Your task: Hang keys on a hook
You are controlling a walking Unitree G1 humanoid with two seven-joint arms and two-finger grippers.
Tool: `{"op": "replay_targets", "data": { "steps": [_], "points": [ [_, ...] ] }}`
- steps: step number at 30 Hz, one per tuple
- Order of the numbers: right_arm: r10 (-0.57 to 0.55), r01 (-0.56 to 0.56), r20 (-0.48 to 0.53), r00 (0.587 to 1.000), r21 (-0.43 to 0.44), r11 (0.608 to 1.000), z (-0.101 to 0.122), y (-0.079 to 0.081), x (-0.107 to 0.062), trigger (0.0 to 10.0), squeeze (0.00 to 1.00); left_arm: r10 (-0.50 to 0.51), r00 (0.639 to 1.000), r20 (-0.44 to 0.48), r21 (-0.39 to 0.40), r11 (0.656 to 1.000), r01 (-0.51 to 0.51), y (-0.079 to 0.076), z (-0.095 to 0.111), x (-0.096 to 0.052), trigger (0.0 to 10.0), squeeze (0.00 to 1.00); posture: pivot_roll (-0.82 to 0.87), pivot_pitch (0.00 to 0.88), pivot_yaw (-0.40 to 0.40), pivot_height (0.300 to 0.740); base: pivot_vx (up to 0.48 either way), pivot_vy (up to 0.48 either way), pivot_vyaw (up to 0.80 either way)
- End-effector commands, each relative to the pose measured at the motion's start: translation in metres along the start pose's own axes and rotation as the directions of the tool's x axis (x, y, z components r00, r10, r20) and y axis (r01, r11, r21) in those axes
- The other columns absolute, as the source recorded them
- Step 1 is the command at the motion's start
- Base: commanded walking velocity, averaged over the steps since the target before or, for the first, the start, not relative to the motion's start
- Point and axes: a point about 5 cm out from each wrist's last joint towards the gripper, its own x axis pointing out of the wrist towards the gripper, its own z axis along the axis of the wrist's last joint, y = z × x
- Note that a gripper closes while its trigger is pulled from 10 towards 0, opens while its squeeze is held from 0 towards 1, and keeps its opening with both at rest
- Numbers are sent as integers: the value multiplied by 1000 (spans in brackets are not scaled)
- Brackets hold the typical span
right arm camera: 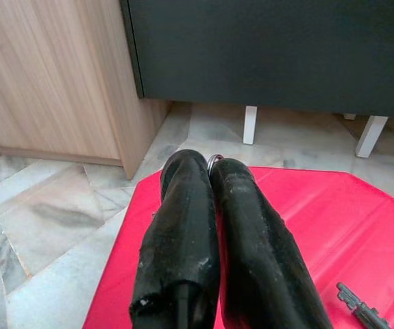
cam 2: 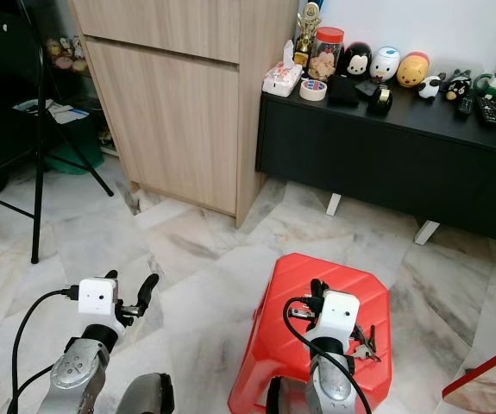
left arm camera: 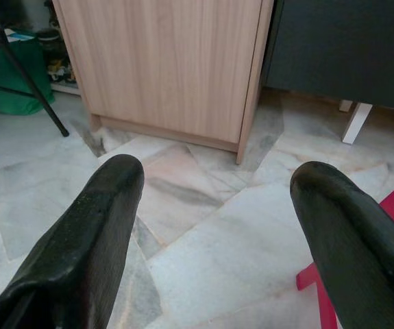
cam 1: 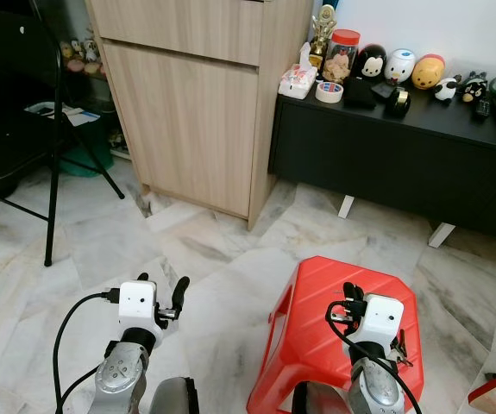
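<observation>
Left eye view: a tall light-wood cabinet (cam 1: 200,95) fills the upper middle of the frame, and a long low black sideboard (cam 1: 403,159) runs off to the upper right. A black folding chair (cam 1: 10,95) stands at the upper left on the pale marble floor (cam 1: 101,250). Along the sideboard's top sit a row of small things: a clear jar with a red lid (cam 1: 342,54) with pale lumps inside, too small to tell what they are, a tissue pack (cam 1: 298,79), a roll of tape (cam 1: 329,91) and several round cartoon figurines (cam 1: 400,65).

Low in the frame, right of centre, is a red plastic stool (cam 1: 317,297). The right gripper (right arm camera: 210,168) hangs over its seat, its two black fingers pressed together with a small silver ring (right arm camera: 214,159) pinched at their tips. The dark metal keys (cam 2: 367,338) lie flat on the stool's seat, just beside the right wrist at its outer side; in the right wrist view one key's (right arm camera: 361,312) long axis runs diagonally toward the lower right corner.

The left gripper (left arm camera: 214,199) sits at the lower left above the floor, its fingers spread wide around nothing.
</observation>
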Motion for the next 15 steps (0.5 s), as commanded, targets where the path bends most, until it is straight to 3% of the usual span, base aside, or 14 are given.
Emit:
{"op": "replay_targets", "data": {
  "steps": [1, 15],
  "points": [
    [-6, 6, 9, 1000, -7, 1000, 2, -3, 1, 10000, 0, -17, 1000, -6, 19, 1000, 18, -3, -2, 1, 10000, 0, 78, 29, -76, 629, 0, 0, 0],
    [-20, 20, -6, 1000, -4, 1000, 0, -4, 1, 10000, 0, -15, 1000, -27, 20, 1000, 15, -2, -7, -1, 10000, 0, 78, 29, -76, 684, 0, 0, 0]
  ]
}}
